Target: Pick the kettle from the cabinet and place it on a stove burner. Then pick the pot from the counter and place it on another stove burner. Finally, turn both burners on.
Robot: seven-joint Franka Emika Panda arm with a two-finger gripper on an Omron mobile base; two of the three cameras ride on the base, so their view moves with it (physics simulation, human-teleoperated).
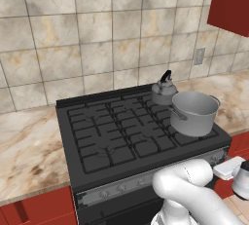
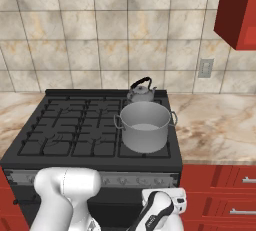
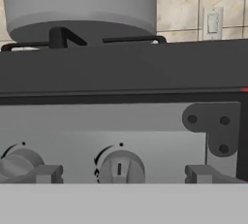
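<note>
The grey kettle [image 1: 164, 90] [image 2: 141, 92] stands on the back right burner of the black cooktop [image 1: 112, 131] [image 2: 75, 125]. Just in front of it, the wide steel pot [image 1: 194, 113] [image 2: 145, 125] [image 3: 82, 5] sits on the front right burner. My gripper [image 3: 127, 174] is low in front of the stove's silver knob panel [image 2: 125, 179], open, with nothing between its fingers. A round knob [image 3: 120, 167] lies straight ahead between the fingertips [image 3: 48, 173], and another knob [image 3: 17, 162] is to its left. The red cabinet [image 1: 231, 2] [image 2: 240, 10] hangs at the upper right.
The marble counter [image 1: 24, 146] [image 2: 220, 120] runs on both sides of the stove. A wall outlet [image 1: 199, 56] [image 2: 205, 68] [image 3: 212, 23] is on the tiled backsplash. Red drawers [image 2: 225, 195] with silver handles sit below the counter at the right.
</note>
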